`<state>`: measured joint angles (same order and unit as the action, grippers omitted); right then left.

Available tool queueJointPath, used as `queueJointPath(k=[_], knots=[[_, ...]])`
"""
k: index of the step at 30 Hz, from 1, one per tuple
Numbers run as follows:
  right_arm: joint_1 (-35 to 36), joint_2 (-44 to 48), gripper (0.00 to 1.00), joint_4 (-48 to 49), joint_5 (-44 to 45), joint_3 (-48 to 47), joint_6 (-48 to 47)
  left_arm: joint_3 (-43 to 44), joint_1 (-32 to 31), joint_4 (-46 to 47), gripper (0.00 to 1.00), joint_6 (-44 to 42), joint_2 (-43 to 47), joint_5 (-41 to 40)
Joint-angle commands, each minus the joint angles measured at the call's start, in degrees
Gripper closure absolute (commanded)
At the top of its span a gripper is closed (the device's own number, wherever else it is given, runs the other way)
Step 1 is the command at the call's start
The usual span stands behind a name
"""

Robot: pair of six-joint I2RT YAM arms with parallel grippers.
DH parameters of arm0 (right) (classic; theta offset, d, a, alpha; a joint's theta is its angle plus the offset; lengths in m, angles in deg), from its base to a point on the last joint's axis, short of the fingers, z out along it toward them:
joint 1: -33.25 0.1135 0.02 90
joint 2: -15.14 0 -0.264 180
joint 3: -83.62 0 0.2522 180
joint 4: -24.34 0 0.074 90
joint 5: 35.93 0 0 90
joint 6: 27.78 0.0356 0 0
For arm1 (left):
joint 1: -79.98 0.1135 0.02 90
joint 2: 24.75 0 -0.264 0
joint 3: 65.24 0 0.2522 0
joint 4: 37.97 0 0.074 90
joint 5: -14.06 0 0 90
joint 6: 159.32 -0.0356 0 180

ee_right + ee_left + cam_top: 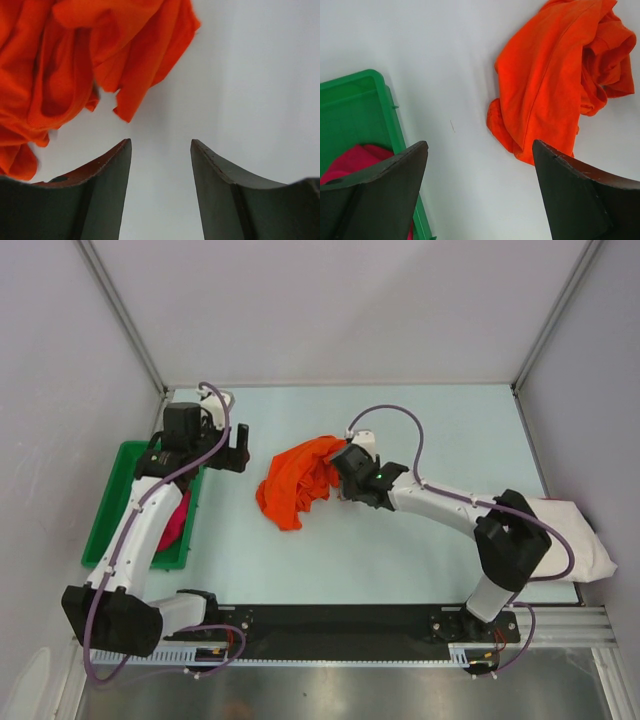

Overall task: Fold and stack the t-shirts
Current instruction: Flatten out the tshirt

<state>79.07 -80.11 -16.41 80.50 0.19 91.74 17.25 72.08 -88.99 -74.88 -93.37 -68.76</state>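
Orange t-shirt [75, 60] just beside right hand [161, 145]

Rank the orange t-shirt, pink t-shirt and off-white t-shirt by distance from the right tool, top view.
1. Orange t-shirt, just left of the right tool.
2. Pink t-shirt, in the green tray, far left.
3. Off-white t-shirt, far right.

- Orange shirt [295, 480]: bright orange, crumpled into a loose heap with folds and a sleeve bunched on its right side, lying near the middle of the desk [400, 540].
- Pink shirt [177, 517]: magenta, bunched up inside the green tray [110, 510] at the desk's left side, mostly hidden.
- White shirt [575, 530]: off-white, lying flat and smooth, seemingly folded, at the desk's right near edge.
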Motion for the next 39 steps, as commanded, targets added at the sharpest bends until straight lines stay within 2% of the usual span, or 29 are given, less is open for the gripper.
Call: queueJointPath(k=[1, 8, 16, 19, 23, 24, 26, 32, 33, 34, 37, 39], knots=[[4.27, -2.04, 0.44, 5.01, -0.68, -0.38, 2.21, -2.02, 0.61, 1.39, 0.09, 0.11, 1.56, -0.24], [3.40, -8.10, 0.43, 6.77, -1.39, -3.01, 1.42, -2.81, 0.61, 1.57, 0.09, 0.29, 2.17, 0.03], [1.55, -15.50, 0.47, 4.22, 3.97, -9.60, -0.16, -3.60, 0.69, 1.92, 0.09, 0.29, 2.70, -0.06], [1.20, -16.29, 0.55, 3.87, 4.76, -10.66, -0.34, -3.86, 0.69, 1.92, 0.09, 0.29, 3.05, -0.06], [1.29, -16.56, 0.75, 2.90, 5.82, -11.89, -0.34, -4.22, 0.69, 1.92, 0.09, 0.03, 3.23, -0.06], [1.20, -16.64, 0.77, 2.29, 6.43, -11.98, -0.16, -4.39, 0.69, 2.01, 0.09, 0.03, 3.23, -0.06], [1.20, -16.47, 0.81, 1.76, 6.87, -12.16, 0.10, -4.57, 0.69, 2.01, 0.09, 0.03, 3.32, 0.03], [1.55, -14.89, 0.84, 0.71, 7.40, -10.84, 0.98, -4.83, 0.69, 2.27, 0.09, 0.29, 3.41, 0.73], [1.72, -14.71, 0.87, 0.79, 7.58, -10.23, 1.07, -4.83, 0.69, 2.27, 0.09, 0.55, 3.41, 0.82], [1.90, -14.54, 1.00, 0.70, 7.84, -9.79, 1.33, -4.83, 0.69, 2.27, 0.09, 0.64, 3.49, 0.91], [1.81, -11.82, 1.00, -1.05, 9.68, -10.92, 1.86, -4.48, 0.70, 2.27, 0.09, 0.64, 3.76, 0.64], [1.11, -6.12, 1.00, -2.02, 12.05, -13.64, -1.28, -4.13, 0.69, 2.27, 0.09, 0.47, 4.02, 0.55]])
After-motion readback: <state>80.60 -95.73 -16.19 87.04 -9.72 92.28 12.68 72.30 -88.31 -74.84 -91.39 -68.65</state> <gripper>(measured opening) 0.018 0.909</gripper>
